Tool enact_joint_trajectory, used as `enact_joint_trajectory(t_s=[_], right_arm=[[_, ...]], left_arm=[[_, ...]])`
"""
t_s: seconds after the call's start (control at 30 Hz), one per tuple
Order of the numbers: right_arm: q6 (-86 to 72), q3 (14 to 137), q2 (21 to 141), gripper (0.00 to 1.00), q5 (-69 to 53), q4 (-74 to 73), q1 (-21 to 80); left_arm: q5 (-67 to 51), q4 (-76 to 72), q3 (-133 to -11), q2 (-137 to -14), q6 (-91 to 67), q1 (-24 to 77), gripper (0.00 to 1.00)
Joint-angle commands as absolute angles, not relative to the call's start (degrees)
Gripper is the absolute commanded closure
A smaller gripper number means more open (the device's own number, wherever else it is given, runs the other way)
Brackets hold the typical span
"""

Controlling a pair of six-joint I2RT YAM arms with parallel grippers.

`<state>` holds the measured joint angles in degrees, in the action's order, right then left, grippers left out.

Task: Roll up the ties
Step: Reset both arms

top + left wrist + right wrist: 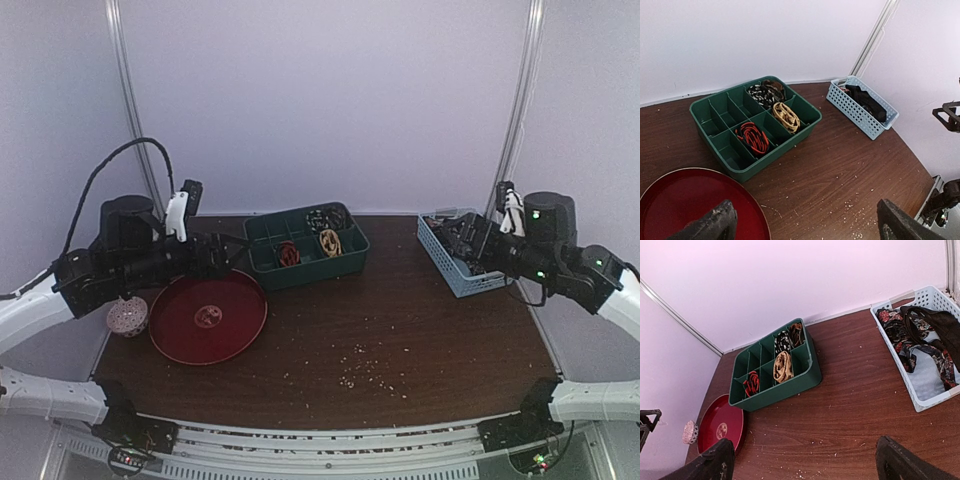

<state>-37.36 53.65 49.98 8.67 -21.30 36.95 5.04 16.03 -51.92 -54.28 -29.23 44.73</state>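
Observation:
A green divided tray point(310, 268) point(775, 155) point(785, 392) at the table's back holds rolled ties. They are an orange-red and black striped coil point(288, 253) point(752, 137) point(751, 383), a tan coil point(330, 240) point(785, 116) point(783, 366), a black-and-white patterned coil point(759, 93) point(783, 341) and a dark brown patterned coil. Loose dark patterned ties point(900, 335) point(865, 100) lie heaped in a light blue basket point(462, 280) point(917, 400) at the back right. My left gripper point(228, 250) point(807, 222) hangs open and empty above the left of the table, beside the tray. My right gripper point(455, 240) point(805, 462) hangs open and empty by the basket.
A round red plate point(180, 320) point(680, 200) point(710, 427) lies at the left, with a speckled pinkish ball point(127, 316) point(689, 432) beside it at the table's left edge. Pale crumbs point(360, 375) dot the brown tabletop. White walls close in the back and both sides.

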Motion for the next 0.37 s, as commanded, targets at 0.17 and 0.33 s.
enact_joint_trajectory(t_s=[0.17, 0.33], right_arm=[[-40.45, 50.32, 43.95, 0.00, 10.61, -24.77, 37.00], [-40.51, 50.37, 44.46, 0.00, 10.16, -24.74, 37.00]], left_arm=[[3.98, 11.40, -50.53, -52.38, -30.42, 44.74, 0.02], [4.95, 11.44, -50.14, -52.22, -30.48, 44.75, 0.02]])
